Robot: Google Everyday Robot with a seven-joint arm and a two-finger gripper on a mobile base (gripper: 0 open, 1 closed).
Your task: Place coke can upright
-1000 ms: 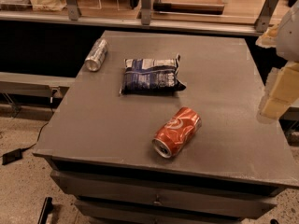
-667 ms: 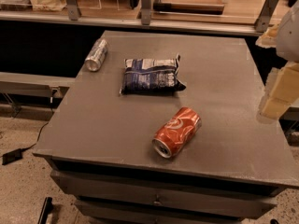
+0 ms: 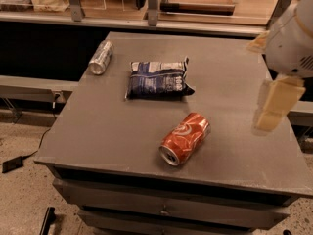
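Gripper (image 3: 270,112) over right edge of table (image 3: 230,67), holding nothing; fully open. Well apart to its left, near front centre: coke can (image 3: 185,138), red, on its side, silver end facing front-left, white swirl lettering across body, not fully readable. Behind it: dark blue snack bag (image 3: 159,79), lying flat, print illegible. Near far left edge: silver can (image 3: 100,58), also on its side.
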